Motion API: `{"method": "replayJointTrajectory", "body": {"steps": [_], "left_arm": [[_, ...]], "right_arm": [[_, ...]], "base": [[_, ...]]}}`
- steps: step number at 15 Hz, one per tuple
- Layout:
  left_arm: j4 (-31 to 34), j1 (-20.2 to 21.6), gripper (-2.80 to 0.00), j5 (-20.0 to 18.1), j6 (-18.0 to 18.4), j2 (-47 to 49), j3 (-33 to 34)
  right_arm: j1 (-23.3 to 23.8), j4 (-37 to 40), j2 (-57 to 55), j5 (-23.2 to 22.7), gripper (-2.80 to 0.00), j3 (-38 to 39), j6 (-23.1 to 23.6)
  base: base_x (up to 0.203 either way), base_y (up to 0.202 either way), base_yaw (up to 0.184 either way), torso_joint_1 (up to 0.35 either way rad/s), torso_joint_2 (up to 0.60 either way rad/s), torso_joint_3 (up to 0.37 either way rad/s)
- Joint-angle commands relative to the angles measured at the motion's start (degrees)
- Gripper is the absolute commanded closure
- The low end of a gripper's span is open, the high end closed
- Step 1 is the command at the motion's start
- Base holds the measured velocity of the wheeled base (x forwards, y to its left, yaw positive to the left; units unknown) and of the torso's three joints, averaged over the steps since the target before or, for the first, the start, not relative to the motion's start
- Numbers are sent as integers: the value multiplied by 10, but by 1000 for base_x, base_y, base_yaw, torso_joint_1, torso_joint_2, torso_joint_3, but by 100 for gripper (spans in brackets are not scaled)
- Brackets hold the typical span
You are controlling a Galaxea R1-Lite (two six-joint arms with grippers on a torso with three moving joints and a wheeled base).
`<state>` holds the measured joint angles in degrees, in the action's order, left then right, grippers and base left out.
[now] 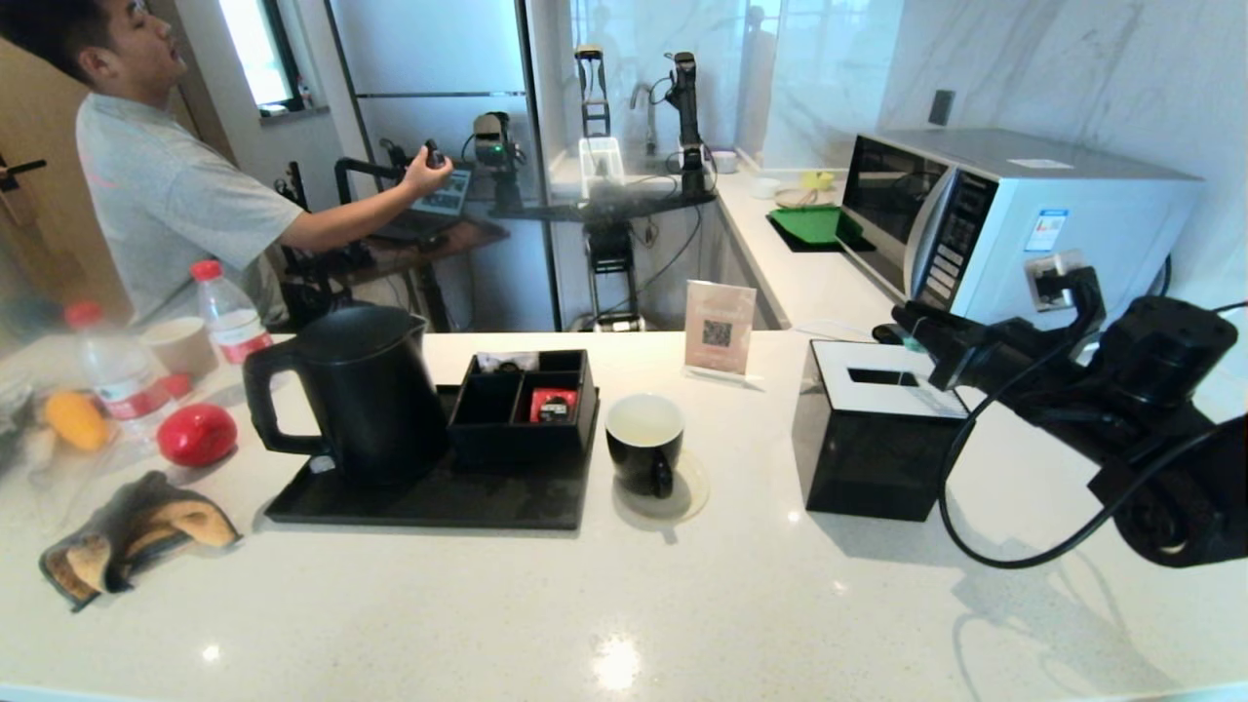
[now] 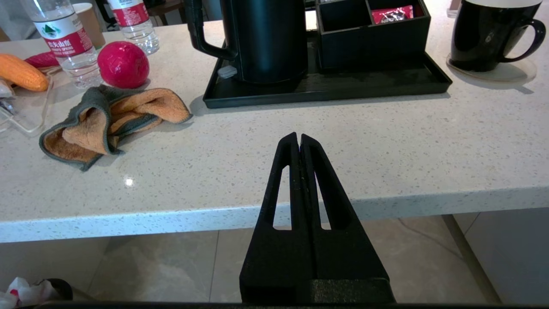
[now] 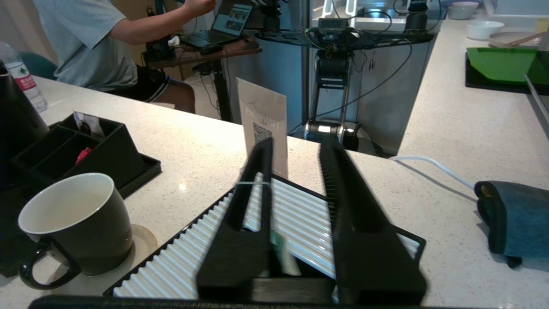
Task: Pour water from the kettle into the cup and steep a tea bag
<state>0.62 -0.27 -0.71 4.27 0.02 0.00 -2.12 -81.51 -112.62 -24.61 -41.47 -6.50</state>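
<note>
- Left claw (image 2: 299, 143) is clenched on nothing, parked above the tabletop (image 2: 300, 141) edge, in front of the kettle.
- Right claw (image 3: 296, 161) is parted, with a tea bag's string and tag between its fingers, hovering over the tissue box (image 1: 868, 429) right of the cup.
- The cup (image 1: 644, 441) stands on its coaster, right of the kettle; whether it holds water is unclear, and no tea bag shows in it.
- The kettle (image 1: 356, 390) sits untouched on its tray (image 1: 439, 497); judging by this, pouring and steeping both remain.
</note>
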Motion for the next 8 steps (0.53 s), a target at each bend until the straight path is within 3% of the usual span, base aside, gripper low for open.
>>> {"method": "replayJointTrajectory", "body": {"steps": [1,3,8], "left_arm": [[0,0,0,0,0,0,0],[0,0,0,0,0,0,0],[0,0,0,0,0,0,0]], "right_arm": [[10,-1,9,-2,-280,-2,1],[12,-2,10,-1,-280,-3,16],[12,-1,6,-2,-280,-8,127]], "base": [[0,0,0,0,0,0],[0,0,0,0,0,0],[0,0,0,0,0,0]]}}
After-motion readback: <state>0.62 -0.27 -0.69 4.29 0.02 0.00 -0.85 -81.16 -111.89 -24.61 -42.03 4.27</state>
